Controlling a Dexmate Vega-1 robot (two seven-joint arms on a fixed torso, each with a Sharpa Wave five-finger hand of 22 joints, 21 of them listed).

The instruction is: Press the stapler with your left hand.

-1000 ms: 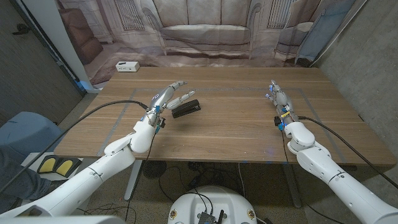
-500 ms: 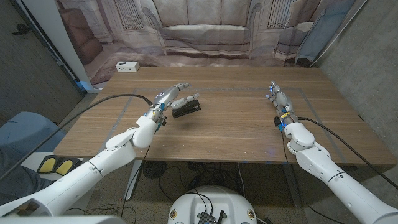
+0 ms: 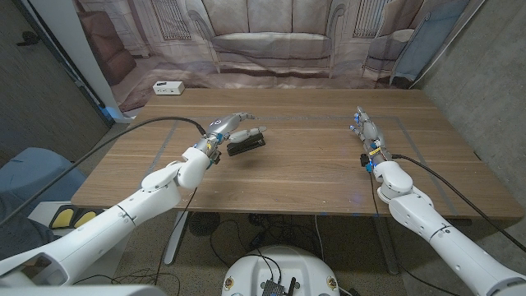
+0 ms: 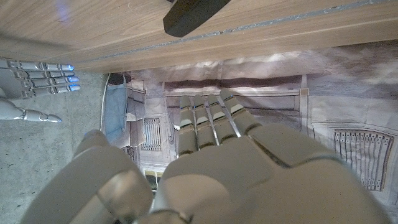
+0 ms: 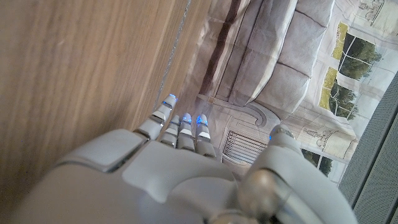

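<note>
Wooden table (image 3: 279, 177) fills most of the head view, with a printed sofa backdrop (image 3: 271, 41) hanging behind it and a small white box (image 3: 168, 87) sitting on the far edge, upper left of the frame.

So the stapler (image 3: 246, 145) is the black one lying just left of centre on the table, long side running roughly across the frame. Robot's left hand (image 3: 226, 130) hangs right over its left end, fingers stretched out and apart, nothing in its grip; can't tell from the head view whether a fingertip is already touching the top. In the left wrist view the stapler (image 4: 194, 14) pokes in at the top edge past the extended fingers (image 4: 205, 121).

Right hand (image 3: 367, 136) sits well apart at centre right, standing on its edge, fingers straight and holding nothing.

Handling-wise, it looks like a stiff, hard-shelled thing, probably light enough to skid or tip if poked off-centre. Best bet is pressing straight down on the top arm near the front end, not grabbing it at all.
</note>
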